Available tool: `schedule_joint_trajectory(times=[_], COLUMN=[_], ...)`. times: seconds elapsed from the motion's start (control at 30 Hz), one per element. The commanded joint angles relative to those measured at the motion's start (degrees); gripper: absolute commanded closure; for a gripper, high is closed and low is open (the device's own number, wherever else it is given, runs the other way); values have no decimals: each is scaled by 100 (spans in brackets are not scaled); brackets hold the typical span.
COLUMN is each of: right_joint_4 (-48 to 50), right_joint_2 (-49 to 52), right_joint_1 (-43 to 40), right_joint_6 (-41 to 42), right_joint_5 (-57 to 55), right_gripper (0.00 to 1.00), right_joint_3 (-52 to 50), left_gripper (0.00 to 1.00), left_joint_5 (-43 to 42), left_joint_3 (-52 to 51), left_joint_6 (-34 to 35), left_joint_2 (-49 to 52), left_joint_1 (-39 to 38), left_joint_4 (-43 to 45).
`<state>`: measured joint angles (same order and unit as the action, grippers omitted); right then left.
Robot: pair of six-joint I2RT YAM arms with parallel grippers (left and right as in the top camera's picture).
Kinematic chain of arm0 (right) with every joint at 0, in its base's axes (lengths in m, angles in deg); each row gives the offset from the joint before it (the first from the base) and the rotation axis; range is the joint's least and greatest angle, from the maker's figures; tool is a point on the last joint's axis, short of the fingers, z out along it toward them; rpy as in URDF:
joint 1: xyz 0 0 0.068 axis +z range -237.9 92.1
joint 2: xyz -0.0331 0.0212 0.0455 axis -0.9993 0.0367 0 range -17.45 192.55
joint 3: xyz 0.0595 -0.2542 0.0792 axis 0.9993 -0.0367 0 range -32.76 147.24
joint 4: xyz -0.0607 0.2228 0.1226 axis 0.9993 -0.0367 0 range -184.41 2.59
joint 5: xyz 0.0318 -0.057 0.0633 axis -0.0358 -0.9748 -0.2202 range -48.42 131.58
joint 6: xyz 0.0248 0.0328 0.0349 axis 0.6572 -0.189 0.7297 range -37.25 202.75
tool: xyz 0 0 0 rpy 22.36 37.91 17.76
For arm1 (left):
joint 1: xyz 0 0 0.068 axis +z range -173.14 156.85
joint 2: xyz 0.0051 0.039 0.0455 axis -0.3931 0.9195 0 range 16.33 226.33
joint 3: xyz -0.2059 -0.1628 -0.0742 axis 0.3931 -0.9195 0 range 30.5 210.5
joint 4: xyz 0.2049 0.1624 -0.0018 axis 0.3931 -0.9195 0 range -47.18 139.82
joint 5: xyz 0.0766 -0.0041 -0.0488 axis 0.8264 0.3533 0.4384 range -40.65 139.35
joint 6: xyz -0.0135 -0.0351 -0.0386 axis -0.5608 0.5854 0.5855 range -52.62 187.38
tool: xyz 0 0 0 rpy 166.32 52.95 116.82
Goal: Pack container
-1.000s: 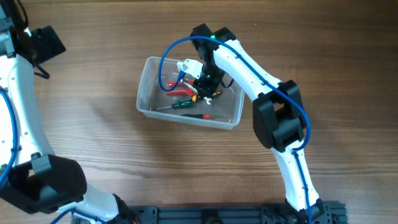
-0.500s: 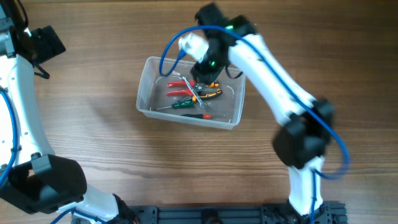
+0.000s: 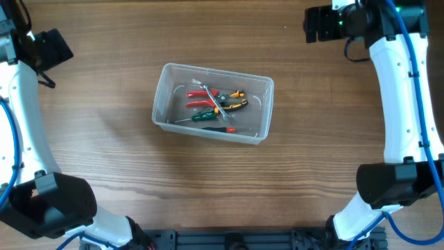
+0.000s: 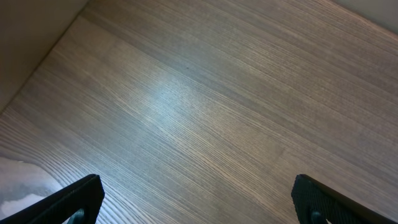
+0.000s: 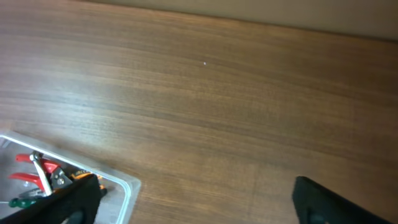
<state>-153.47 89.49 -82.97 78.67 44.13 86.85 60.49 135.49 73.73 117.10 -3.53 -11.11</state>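
The clear, translucent plastic rectangular bin (image 3: 208,131) sits open side up in the middle of the wooden bench (image 3: 104,163). Its long axis runs left to right, with the right end swung slightly nearer. Inside, the red-handled pliers (image 3: 200,96), the orange-and-black-handled pliers (image 3: 236,101) and the green-handled screwdriver (image 3: 204,117) lie crossed in a loose heap. Your left hand (image 4: 198,203) hangs at the far left and your right hand (image 5: 198,203) at the far right, both well clear of the bin, fingers spread wide and holding nothing. I see no loose tool on the bench, so the packing looks about finished. If you go back in, the main risk is the thin rim: a finger catching it would likely slide or tip so light a bin (the right wrist view shows only one corner of it, which gives you little to aim by). The tangled handles could also snag a finger and drag a tool out.
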Motion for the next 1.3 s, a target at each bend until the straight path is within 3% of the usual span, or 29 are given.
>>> schedule_joint_trajectory(times=[0.0, 0.6, 0.73, 0.9, 1.03, 1.27], right_joint_4=[118, 111, 114, 1029, 2522, 5608], right_joint_2=[52, -79, -949, -2461, -3862, -6907], right_joint_1=[46, 46, 118, 98, 79, 55], right_joint_6=[120, 120, 118, -398, -496, -435], right_joint_5=[138, 133, 133, -63, -94, -103], right_gripper=[0, 0, 0, 0, 0, 0], right_joint_3=[15, 0, 0, -245, -1593, -6616], left_gripper=[0, 0, 0, 0, 0, 0], left_joint_5=[28, 28, 28, 28, 28, 28], left_joint_3=[72, 72, 72, 72, 72, 72], left_joint_6=[55, 55, 55, 55, 55, 55], left_joint_2=[-57, -57, -57, -57, -57, -57], left_joint_1=[15, 15, 15, 15, 15, 15], left_joint_4=[0, 0, 0, 0, 0, 0])
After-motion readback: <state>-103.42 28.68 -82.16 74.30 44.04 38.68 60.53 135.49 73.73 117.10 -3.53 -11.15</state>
